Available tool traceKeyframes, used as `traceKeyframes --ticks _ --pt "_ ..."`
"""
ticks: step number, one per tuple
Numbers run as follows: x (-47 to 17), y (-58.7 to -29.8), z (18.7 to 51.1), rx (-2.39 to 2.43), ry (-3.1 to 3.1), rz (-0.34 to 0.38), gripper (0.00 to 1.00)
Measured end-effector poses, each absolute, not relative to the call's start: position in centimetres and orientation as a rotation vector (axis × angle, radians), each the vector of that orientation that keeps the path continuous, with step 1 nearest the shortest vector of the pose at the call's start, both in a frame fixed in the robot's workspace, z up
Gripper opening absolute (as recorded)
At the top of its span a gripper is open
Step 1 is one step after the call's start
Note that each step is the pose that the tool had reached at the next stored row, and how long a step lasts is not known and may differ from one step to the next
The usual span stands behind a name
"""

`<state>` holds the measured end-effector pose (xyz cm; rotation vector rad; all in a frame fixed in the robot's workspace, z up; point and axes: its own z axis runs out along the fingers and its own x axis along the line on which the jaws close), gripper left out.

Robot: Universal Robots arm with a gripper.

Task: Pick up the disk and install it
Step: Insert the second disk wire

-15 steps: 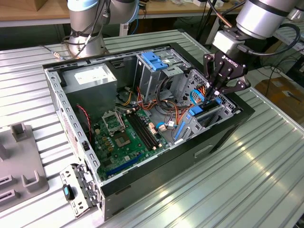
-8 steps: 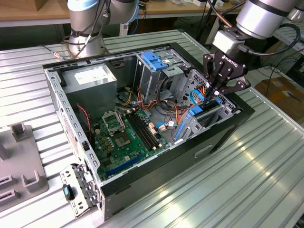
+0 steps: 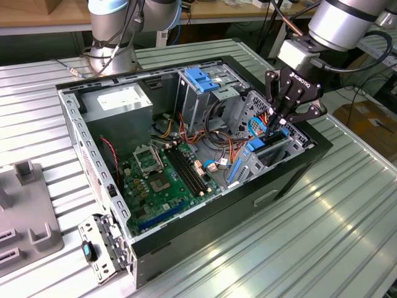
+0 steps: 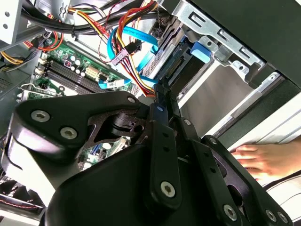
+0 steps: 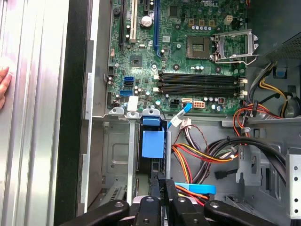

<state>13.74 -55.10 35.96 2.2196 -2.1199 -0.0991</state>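
So the hand (image 3: 280,121) is down inside the open PC case (image 3: 298,162), fingers pinched narrow on the top edge of the disk (image 5: 153,143). The disk stands on edge in the drive bay, straight below the fingertips, its long axis running down into the slot and away from the hand. Only one arm here, so no contest. There's white lettering on the hand's wrist, but I'm not reading it off. A person's hand (image 4: 263,160) rests on the surface outside the case.

Ribbed, seemingly metal table (image 3: 347,205), glossy sheen
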Motion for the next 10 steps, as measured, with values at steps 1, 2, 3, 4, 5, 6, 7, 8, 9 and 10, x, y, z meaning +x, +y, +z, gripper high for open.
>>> traceKeyframes --ticks 1,2,3,4,5,6,7,8,9,10 --pt "13.74 -55.11 35.96 2.219 -2.120 -0.100 0.16" --pt "13.74 -55.10 35.96 2.219 -2.120 -0.100 0.16" --pt "13.74 -55.11 35.96 2.219 -2.119 -0.101 0.16" --pt "13.74 -55.11 35.96 2.219 -2.119 -0.101 0.16" --pt "13.74 -55.10 35.96 2.218 -2.119 -0.102 0.16" --pt "13.74 -55.11 35.96 2.218 -2.118 -0.102 0.16" --pt "13.74 -55.11 35.96 2.218 -2.118 -0.103 0.16" --pt "13.74 -55.11 35.96 2.218 -2.118 -0.103 0.16" --pt "13.74 -55.11 35.96 2.217 -2.118 -0.104 0.16" --pt "13.74 -55.11 35.96 2.217 -2.118 -0.104 0.16"
